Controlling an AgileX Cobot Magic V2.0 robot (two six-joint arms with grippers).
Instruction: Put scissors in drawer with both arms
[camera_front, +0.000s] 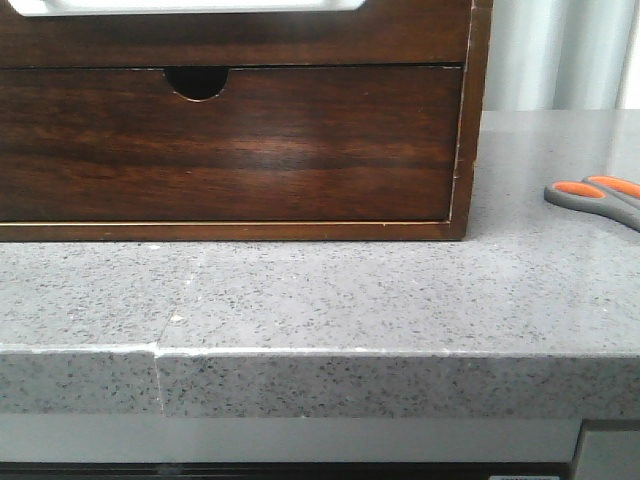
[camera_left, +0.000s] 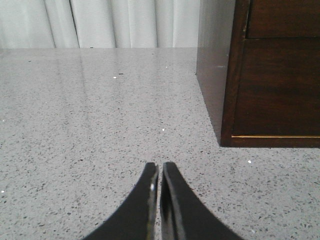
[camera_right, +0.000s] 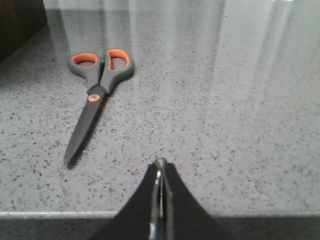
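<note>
The scissors (camera_right: 95, 95) lie flat on the grey speckled counter, closed, grey handles with orange-lined loops, blades pointing toward the counter's front edge. Their handles also show at the right edge of the front view (camera_front: 598, 197). The drawer (camera_front: 230, 30) is the upper dark wood front with a white strip (camera_front: 185, 6) along its top, cut off by the frame. My right gripper (camera_right: 160, 165) is shut and empty, above the counter's front edge, to the right of the scissors' tip. My left gripper (camera_left: 160, 167) is shut and empty, over bare counter left of the wooden unit (camera_left: 270, 75).
Below the drawer is a second dark wood front with a half-round finger notch (camera_front: 197, 82). The wooden unit stands on the counter (camera_front: 330, 290), whose front edge (camera_front: 330, 352) runs across the front view. White curtains (camera_left: 100, 22) hang behind the counter.
</note>
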